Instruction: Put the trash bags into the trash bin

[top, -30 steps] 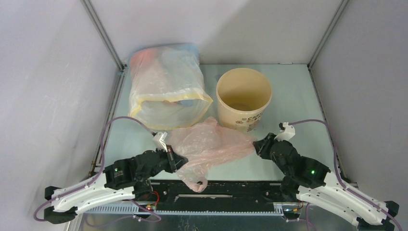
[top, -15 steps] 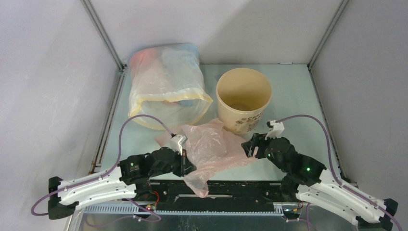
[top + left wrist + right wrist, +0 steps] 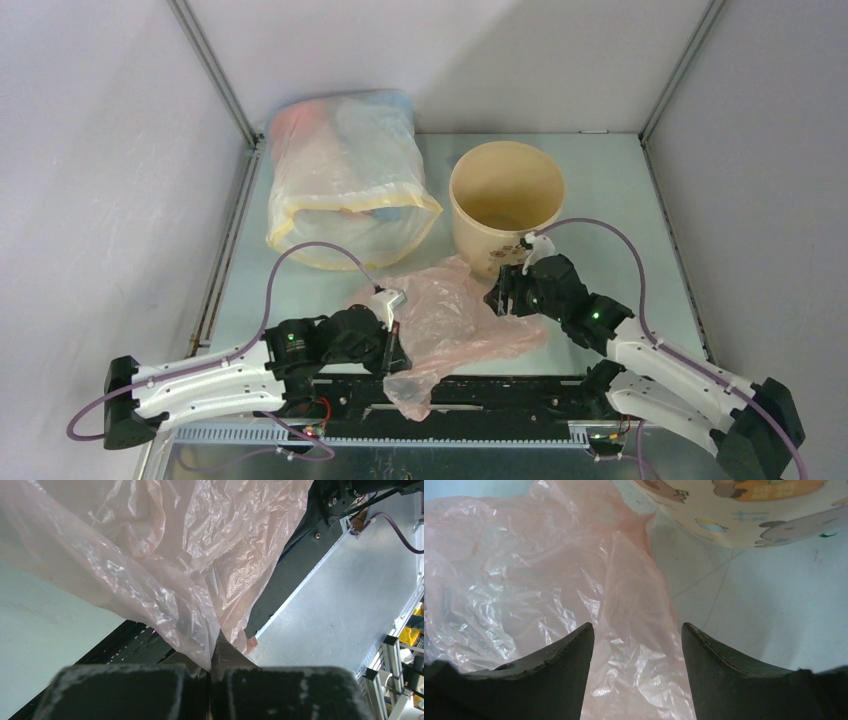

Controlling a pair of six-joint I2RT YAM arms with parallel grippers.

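The pink bag (image 3: 452,318) lies crumpled on the counter (image 3: 610,200), near its front edge. Its long way runs about from 9 o'clock to 3 o'clock, and one end hangs over the edge at 6 o'clock. The trash bin (image 3: 506,205) stands just beside the bag, at 1 o'clock from it, with its mouth open and nothing pink inside yet. The left pincer (image 3: 393,347) is at the bag's 8 o'clock side and is pressed together, pinching a bit of the thin plastic. The right pincer (image 3: 503,298) is spread wide over the bag's 2 o'clock corner, right next to the bin's wall, so the right arm is nearer the bin. I think the next move is to grab that corner and lift it toward 12 o'clock. A second ago the right pincer was pressed together and farther right, and the left arm was more to the left. The big clear sack (image 3: 345,180) sits at 11 o'clock.
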